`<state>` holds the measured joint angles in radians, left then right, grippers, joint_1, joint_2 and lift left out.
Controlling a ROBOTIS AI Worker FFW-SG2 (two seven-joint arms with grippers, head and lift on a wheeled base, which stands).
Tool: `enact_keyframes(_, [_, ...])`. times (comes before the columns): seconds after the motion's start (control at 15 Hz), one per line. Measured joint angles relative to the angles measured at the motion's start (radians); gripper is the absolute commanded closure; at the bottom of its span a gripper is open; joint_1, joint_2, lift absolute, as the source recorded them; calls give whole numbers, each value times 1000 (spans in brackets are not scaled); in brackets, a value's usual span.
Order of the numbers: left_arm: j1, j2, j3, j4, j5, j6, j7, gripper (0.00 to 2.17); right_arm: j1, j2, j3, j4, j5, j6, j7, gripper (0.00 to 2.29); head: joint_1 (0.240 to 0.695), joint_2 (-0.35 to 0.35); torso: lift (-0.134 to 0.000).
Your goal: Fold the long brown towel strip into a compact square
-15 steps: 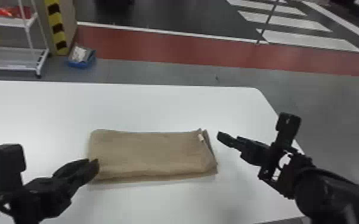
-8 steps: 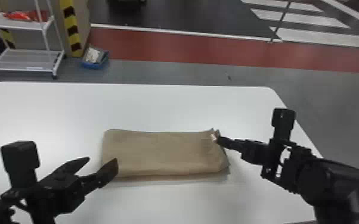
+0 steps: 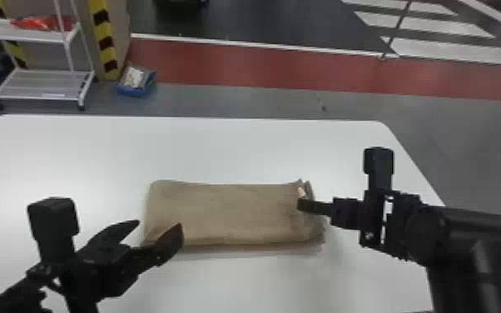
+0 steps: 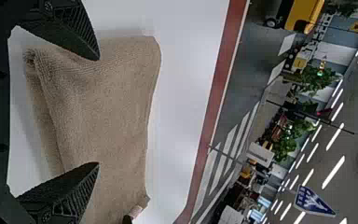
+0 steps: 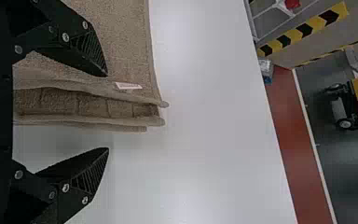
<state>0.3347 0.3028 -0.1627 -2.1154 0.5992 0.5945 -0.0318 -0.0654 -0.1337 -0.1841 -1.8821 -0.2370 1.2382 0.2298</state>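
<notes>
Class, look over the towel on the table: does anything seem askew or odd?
Slightly: at the right end of the brown towel, the stacked edges gape and one layer stops short of the others, so the fold looks untidy. Nothing looks spilled or damaged.

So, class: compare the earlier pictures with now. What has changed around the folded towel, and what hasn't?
The left pincer has moved right, over the towel's left end; the right pincer has moved left, to its right end. Nothing was grasped or released. The towel stayed folded in place on the table.
</notes>
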Motion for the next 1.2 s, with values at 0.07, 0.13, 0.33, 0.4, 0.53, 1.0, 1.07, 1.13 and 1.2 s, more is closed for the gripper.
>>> enact_keyframes(0.07, [0,0,-4,0,-1,0,0,93,-6,-1,4,4,9,18,0,461,695,-194,-120])
enact_keyframes(0.13, [-2,0,-8,0,-2,0,-1,93,-15,-2,9,11,17,43,1,471,695,-196,-120])
enact_keyframes(0.33, [-14,1,-26,0,-12,0,-2,93,-39,-4,23,34,24,92,4,481,695,-202,-120])
enact_keyframes(0.4, [-19,1,-33,0,-21,0,-2,93,-44,-4,27,36,24,102,4,596,695,-201,-120])
enact_keyframes(0.53, [-36,-1,-51,1,-39,0,-1,93,-54,-3,35,37,24,129,5,809,695,-202,-120])
enact_keyframes(1.0, [-103,-2,-122,50,-59,-35,-7,93,-30,-4,11,25,-16,139,25,944,695,-226,-120])
enact_keyframes(1.07, [-108,-3,-138,70,-58,-85,0,90,-18,-3,4,16,-25,130,25,944,695,-229,-120])
enact_keyframes(1.13, [-115,-5,-158,97,-58,-150,10,93,-4,-3,-5,8,-34,119,25,944,695,-232,-120])
enact_keyframes(1.2, [-126,-6,-179,124,-58,-199,17,90,8,-4,-18,4,-46,106,29,944,695,-236,-120])
